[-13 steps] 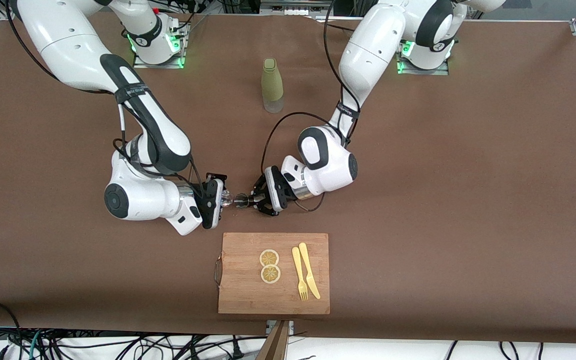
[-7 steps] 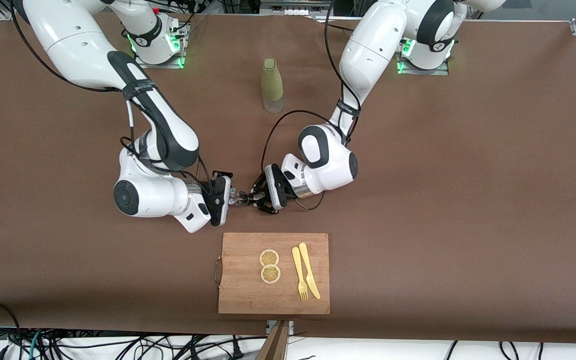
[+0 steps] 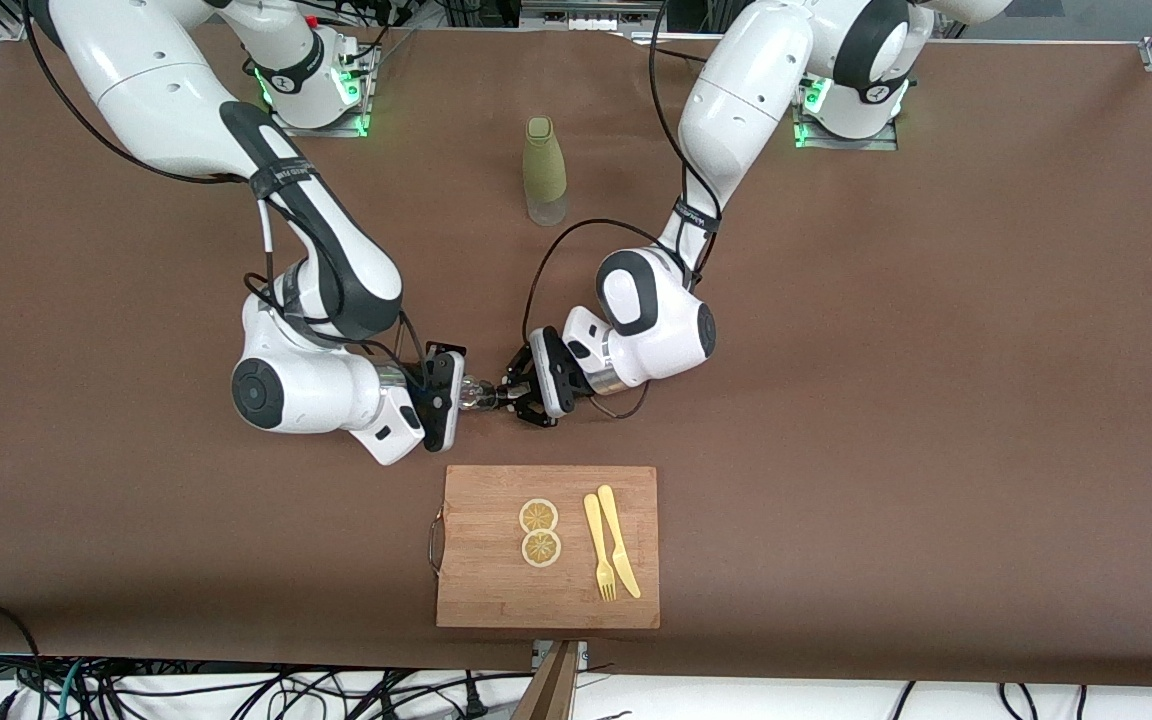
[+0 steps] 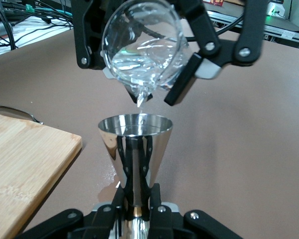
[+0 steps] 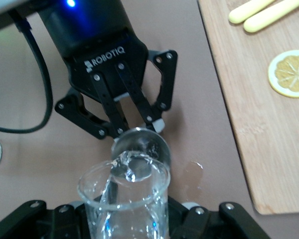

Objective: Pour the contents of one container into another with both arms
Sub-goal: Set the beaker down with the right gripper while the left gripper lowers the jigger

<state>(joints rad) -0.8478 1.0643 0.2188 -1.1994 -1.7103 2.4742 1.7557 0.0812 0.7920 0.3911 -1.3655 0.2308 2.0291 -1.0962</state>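
My right gripper (image 3: 458,397) is shut on the tiny clear glass cup (image 3: 469,396), which is tipped on its side over the brown table. Its rim (image 4: 142,50) hangs just above the silver jigger (image 4: 135,144), and clear liquid runs from its lip into the jigger's upper cone. My left gripper (image 3: 502,398) is shut on the jigger (image 3: 489,399) at its narrow waist and holds it upright. In the right wrist view the cup (image 5: 124,199) fills the foreground, with the jigger's round rim (image 5: 139,144) just past it. A small wet patch (image 5: 192,172) lies on the table beneath.
A wooden cutting board (image 3: 496,580) lies nearer to the front camera than the grippers, carrying two lemon slices (image 3: 539,516), a yellow fork (image 3: 596,545) and a yellow knife (image 3: 618,545). A tall olive-green bottle (image 3: 544,170) stands between the arm bases.
The right arm has carried the glass cup slightly toward the left gripper, and its rim hangs just above the jigger. The left arm has barely moved.
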